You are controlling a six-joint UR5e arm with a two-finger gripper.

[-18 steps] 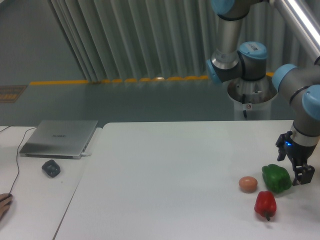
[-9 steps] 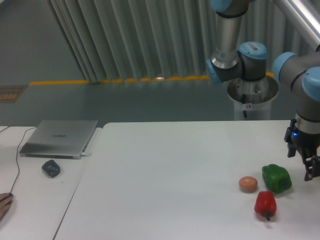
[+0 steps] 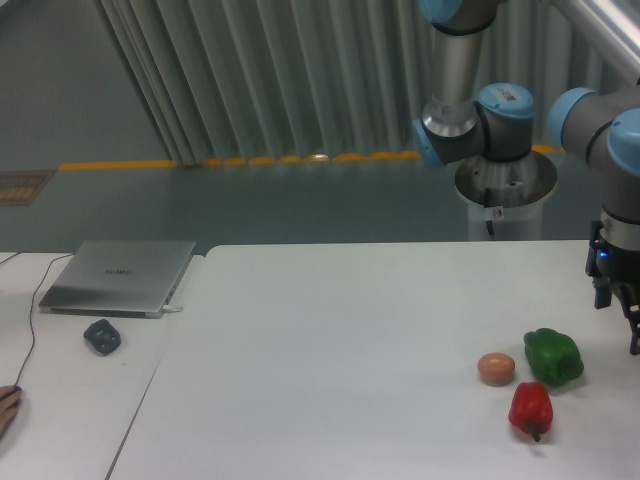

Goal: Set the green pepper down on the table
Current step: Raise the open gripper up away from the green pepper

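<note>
Red comes first: the red pepper (image 3: 530, 408) lies nearest the camera on the white surface (image 3: 340, 360), its stem pointing down toward the front edge. Just behind it and slightly to the right rests the green pepper (image 3: 553, 357), glossy and lobed, sitting free on the surface with nothing gripping it. Close beside the green pepper, on the side toward the laptop, is a small brownish-orange ball (image 3: 496, 368); the two look near each other but whether they touch cannot be told.

At the right border of the view, level with the green pepper and a little above it, hangs the tool (image 3: 632, 325). It is cut off by the picture edge, so only two dark fingertips and part of the wrist with a small blue light show; how far the fingers stand apart cannot be told. It is clear of the green pepper, with bare white between them.

Across a narrow gap, a second, narrower white desk (image 3: 70, 390) carries a dark mouse (image 3: 102, 336) and, farther back, a closed grey laptop (image 3: 120, 276) with a cable trailing from it.

Beyond the surface stand the arm's base column (image 3: 505, 195), its grey and blue joints above, a grey-green floor with a yellow line (image 3: 240, 161), and a ribbed grey wall.
</note>
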